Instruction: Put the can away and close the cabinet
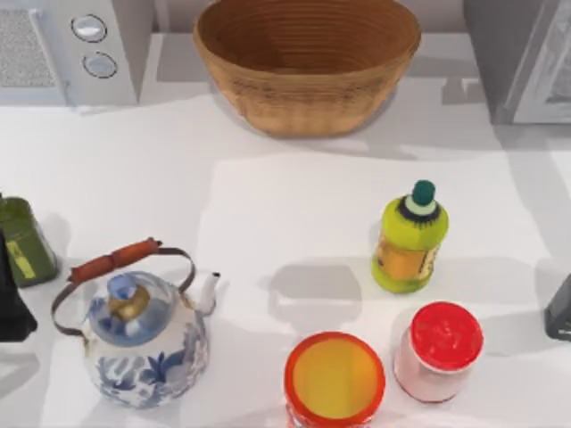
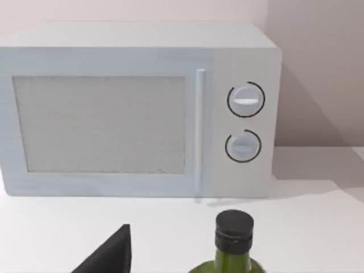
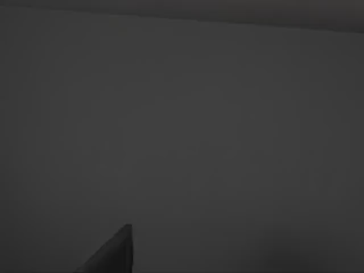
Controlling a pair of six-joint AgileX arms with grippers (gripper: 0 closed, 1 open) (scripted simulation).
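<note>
The can [image 1: 335,379], with an orange rim and a yellow top, stands upright at the table's front edge, right of centre. The grey cabinet [image 1: 500,53] stands at the back right corner, with a pale door panel [image 1: 549,76] on its right side. My left gripper [image 1: 13,303] is a dark shape at the left edge, beside a green bottle [image 1: 25,241]. My right gripper [image 1: 560,308] sits at the right edge, well apart from the can. The right wrist view is dark.
A red-lidded jar [image 1: 439,350] stands just right of the can, with a yellow-green bottle [image 1: 410,236] behind them. A blue-and-white kettle [image 1: 143,334] is at front left, a wicker basket [image 1: 308,58] at back centre. A microwave [image 2: 142,108] faces the green bottle [image 2: 233,242].
</note>
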